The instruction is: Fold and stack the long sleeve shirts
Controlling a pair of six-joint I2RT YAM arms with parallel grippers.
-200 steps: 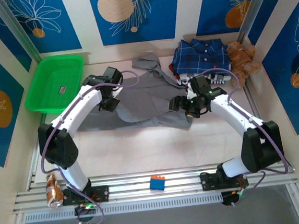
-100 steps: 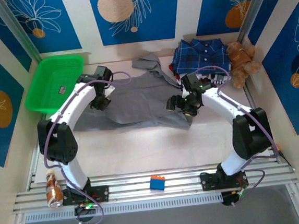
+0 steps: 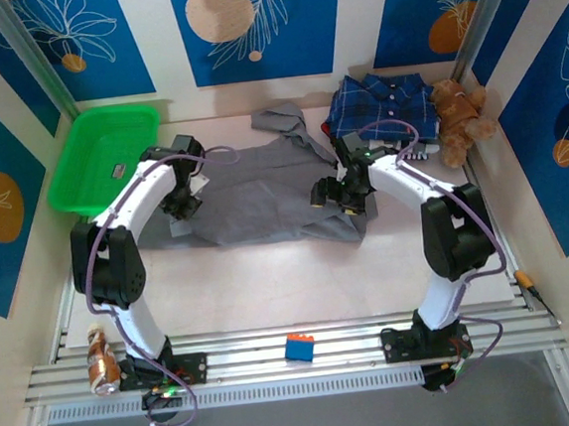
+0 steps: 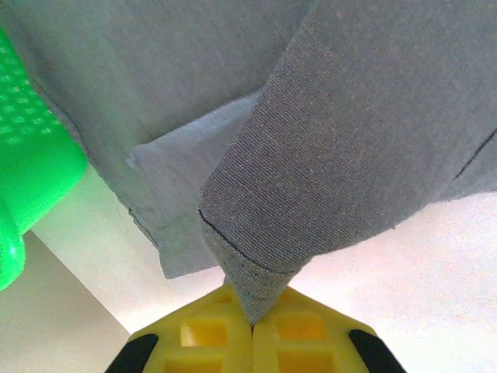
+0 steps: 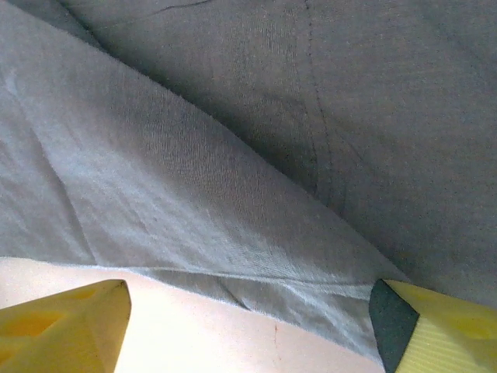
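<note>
Fingers (image 4: pixel 203 336) of left gripper (image 4: pixel 252 330) pressed tight together on grey shirt (image 4: pixel 349 116), the pointed corner of a folded edge pinched right between the yellow pads. From there the folded-over layer runs up and away over a paler, flatter layer lying on the table (image 4: pixel 404 272). Green tray (image 4: pixel 31 155) corner sits just beside the shirt's edge, cannot tell if touching. Top view: left gripper (image 3: pixel 185 195) at the left edge of grey shirt (image 3: pixel 263 190), near green tray (image 3: pixel 109 139). Shirt lies spread mostly flat across the middle of the table (image 3: pixel 291 282), between the two grippers, with one sleeve reaching toward the back wall. Right gripper (image 3: pixel 340 190) is low over the shirt's right part. Right wrist view: right gripper (image 5: pixel 248 326) with fingers spread wide, nothing clasped. One finger (image 5: pixel 66 326) is over bare table (image 5: pixel 178 330), the other at the cloth, and the hem of grey shirt (image 5: pixel 233 116) runs across between them. Cannot tell if the tips touch the fabric. Plaid shirt (image 3: pixel 380 105) is bunched in a pile at back right, just beside the grey shirt's far right part; cannot tell how neatly folded. Teddy bear (image 3: pixel 458 108) is against its right side. Blue brick (image 3: pixel 298 347) rests on the near rail between the arm bases, and a brown can (image 3: pixel 100 359) lies by the left arm's base.
</note>
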